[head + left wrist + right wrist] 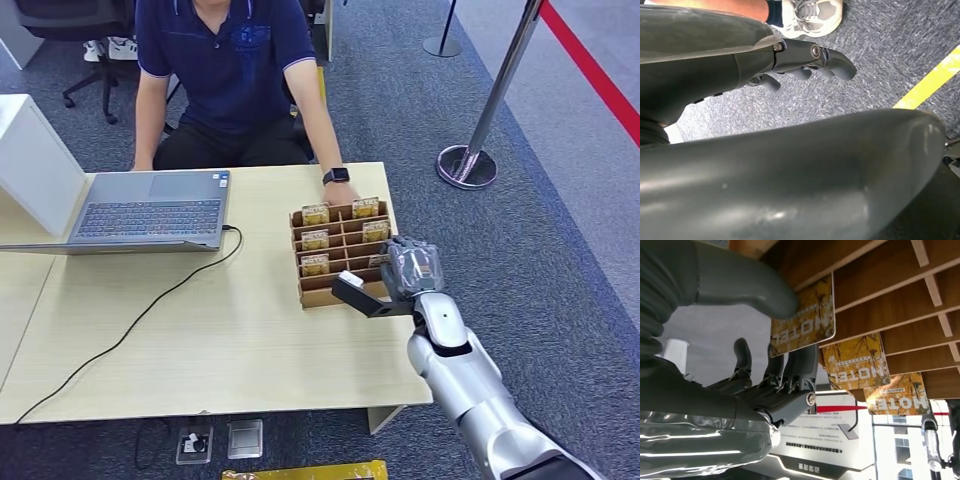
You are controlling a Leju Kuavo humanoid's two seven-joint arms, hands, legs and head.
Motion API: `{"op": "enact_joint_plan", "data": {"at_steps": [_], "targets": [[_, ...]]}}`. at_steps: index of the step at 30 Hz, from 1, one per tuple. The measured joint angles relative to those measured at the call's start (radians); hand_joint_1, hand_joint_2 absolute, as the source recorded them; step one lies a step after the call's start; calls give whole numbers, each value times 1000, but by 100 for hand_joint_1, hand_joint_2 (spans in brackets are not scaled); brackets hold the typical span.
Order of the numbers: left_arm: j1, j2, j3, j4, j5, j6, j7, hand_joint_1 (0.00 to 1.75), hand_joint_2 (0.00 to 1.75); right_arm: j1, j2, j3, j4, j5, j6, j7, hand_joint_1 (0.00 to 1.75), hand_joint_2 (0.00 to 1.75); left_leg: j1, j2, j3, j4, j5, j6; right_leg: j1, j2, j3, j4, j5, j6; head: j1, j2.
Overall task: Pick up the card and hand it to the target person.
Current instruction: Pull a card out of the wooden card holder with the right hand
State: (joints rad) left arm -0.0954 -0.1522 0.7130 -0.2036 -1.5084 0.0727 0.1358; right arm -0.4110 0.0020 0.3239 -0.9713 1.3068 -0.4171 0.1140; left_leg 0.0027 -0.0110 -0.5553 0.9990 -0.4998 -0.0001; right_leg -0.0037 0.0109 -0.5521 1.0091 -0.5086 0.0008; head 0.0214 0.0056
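Right hand (764, 385) fingers (791, 367) pinch glossy yellow card (803, 320) at slotted wooden rack (340, 255); left hand (798, 60) released.

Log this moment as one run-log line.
right hand: pinching HOTEL card at wooden card rack | left hand: hanging open over carpet | person: seated behind desk

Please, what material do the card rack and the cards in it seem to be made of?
The rack looks like thin brown wood or fibreboard with a matte finish: flat slotted dividers, grain-like streaks in the right wrist view. The cards, such as the one the right hand pinches, look like glossy plastic or coated paper: rounded corners, printed picture, white edge.
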Motion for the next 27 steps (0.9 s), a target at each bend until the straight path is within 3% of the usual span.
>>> {"op": "enact_joint_plan", "data": {"at_steps": [21, 27], "targets": [[2, 0, 0, 0, 0, -4, 0, 0, 0, 4, 3, -4, 11, 14, -27, 6, 175, 175, 0, 0, 1, 0, 0, 0, 0, 0, 1, 0, 0, 0, 0, 0], [7, 0, 0, 0, 0, 0, 0, 0, 0, 59, 0, -20, -116, 52, -76, -1, 175, 175, 0, 0, 0, 0, 0, 0, 0, 0, 0, 0, 0, 0, 1, 0]]}}
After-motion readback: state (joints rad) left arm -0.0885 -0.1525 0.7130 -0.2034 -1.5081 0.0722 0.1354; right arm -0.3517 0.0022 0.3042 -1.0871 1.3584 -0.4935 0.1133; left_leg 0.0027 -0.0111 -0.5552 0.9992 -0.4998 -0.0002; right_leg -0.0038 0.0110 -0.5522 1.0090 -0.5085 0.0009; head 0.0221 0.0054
